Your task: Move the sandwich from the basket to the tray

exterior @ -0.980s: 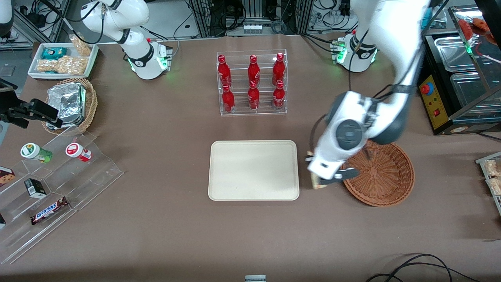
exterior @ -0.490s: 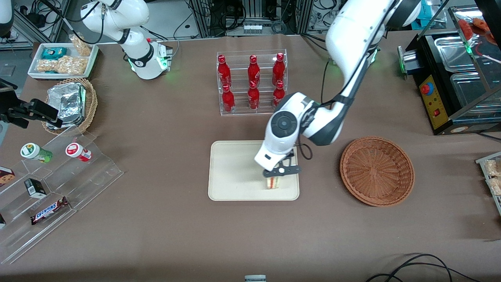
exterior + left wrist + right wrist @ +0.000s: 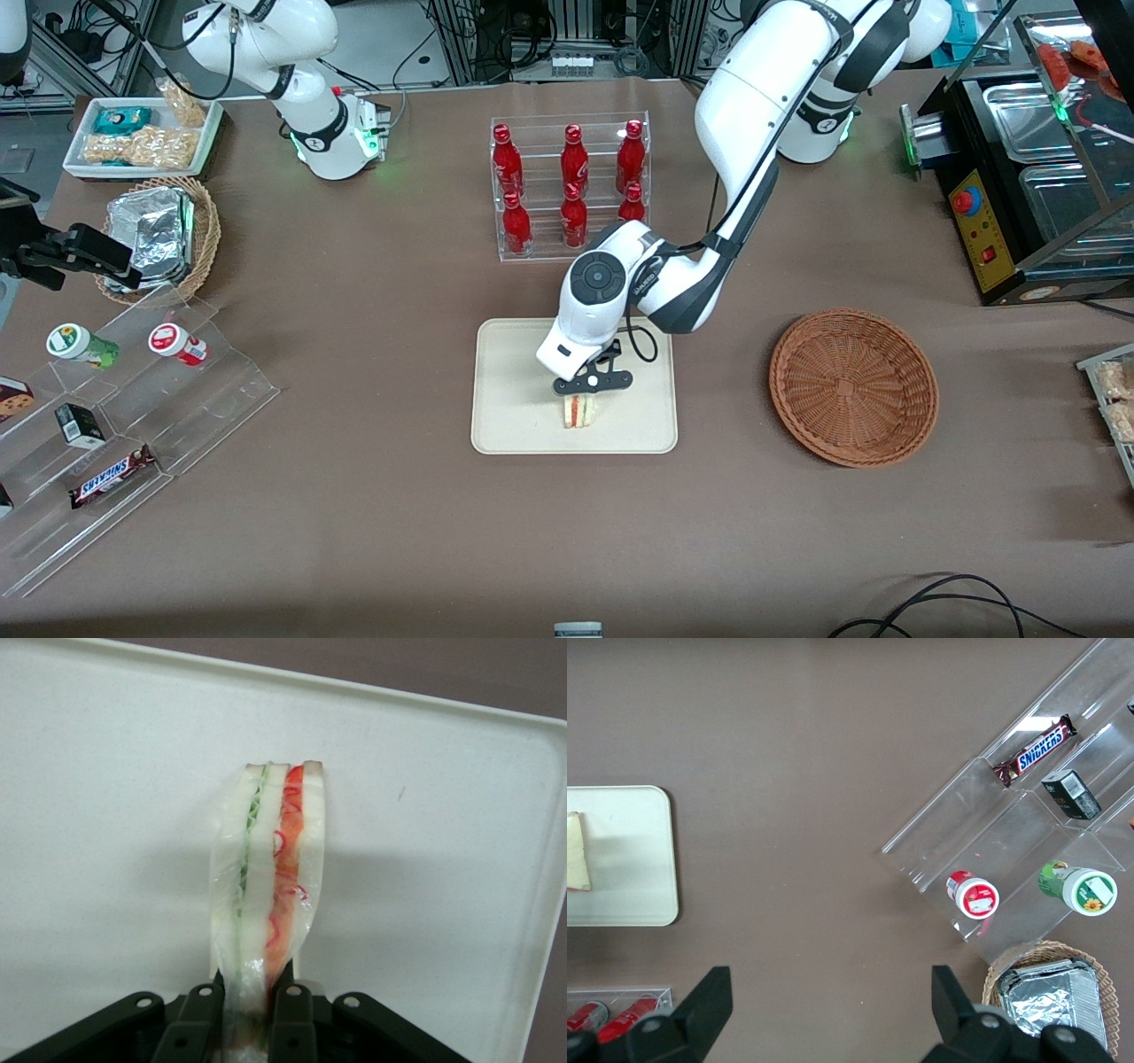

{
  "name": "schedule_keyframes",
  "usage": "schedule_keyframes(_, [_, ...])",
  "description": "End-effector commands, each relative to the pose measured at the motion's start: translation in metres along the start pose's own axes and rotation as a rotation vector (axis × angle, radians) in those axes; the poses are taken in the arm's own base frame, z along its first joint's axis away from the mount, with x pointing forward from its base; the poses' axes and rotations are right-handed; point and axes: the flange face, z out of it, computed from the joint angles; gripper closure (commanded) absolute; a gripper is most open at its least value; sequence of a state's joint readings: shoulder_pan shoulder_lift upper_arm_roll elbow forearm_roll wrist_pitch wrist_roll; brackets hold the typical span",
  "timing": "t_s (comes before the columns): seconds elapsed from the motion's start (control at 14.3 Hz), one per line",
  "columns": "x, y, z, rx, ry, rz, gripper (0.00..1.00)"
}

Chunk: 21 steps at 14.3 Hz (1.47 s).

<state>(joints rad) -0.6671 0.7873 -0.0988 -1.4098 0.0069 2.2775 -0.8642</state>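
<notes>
The sandwich (image 3: 579, 411), a clear-wrapped wedge of pale bread with red and green layers, hangs over the cream tray (image 3: 514, 416) near its front rim. My left gripper (image 3: 585, 397) is shut on the sandwich from above. In the left wrist view the black fingers (image 3: 292, 1014) pinch the wrapped wedge (image 3: 270, 877) on both flat sides, with the tray floor (image 3: 106, 815) under it. The reddish-brown wicker basket (image 3: 853, 385) sits beside the tray toward the working arm's end, with nothing in it. In the right wrist view the sandwich (image 3: 576, 850) shows over the tray (image 3: 629, 859).
A clear rack of red bottles (image 3: 570, 186) stands farther from the camera than the tray, close to the arm's elbow. Toward the parked arm's end lie a tan basket of foil packs (image 3: 164, 232), a white snack tray (image 3: 142, 135) and an acrylic stand (image 3: 124, 425) with snacks.
My gripper has carried the sandwich from the basket's edge across onto the tray, then a little further toward the tray's middle. The basket has stayed put.
</notes>
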Motion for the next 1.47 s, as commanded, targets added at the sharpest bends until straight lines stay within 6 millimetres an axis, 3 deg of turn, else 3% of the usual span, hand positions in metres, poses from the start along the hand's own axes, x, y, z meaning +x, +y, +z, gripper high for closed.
schedule_keyframes(0.0, [0.002,0.007,-0.019,-0.020,0.015,-0.018,0.00])
schedule_keyframes(0.21, [-0.002,0.001,-0.083,0.009,0.009,-0.015,0.00])
schedule_keyframes(0.35, [-0.003,-0.015,-0.133,0.068,-0.014,-0.011,0.00])
schedule_keyframes(0.42, [0.011,-0.039,-0.156,0.109,-0.019,-0.048,0.00])
schedule_keyframes(0.56, [0.018,-0.067,-0.187,0.137,-0.028,-0.092,0.00])
schedule_keyframes(0.91, [0.057,-0.156,-0.199,0.213,-0.106,-0.196,0.00])
schedule_keyframes(1.12, [0.066,-0.223,-0.206,0.220,-0.143,-0.161,0.00])
schedule_keyframes(1.26, [0.072,-0.276,-0.223,0.211,-0.158,-0.132,0.00])
schedule_keyframes(1.4, [0.063,-0.322,-0.241,0.200,-0.173,-0.079,0.00])
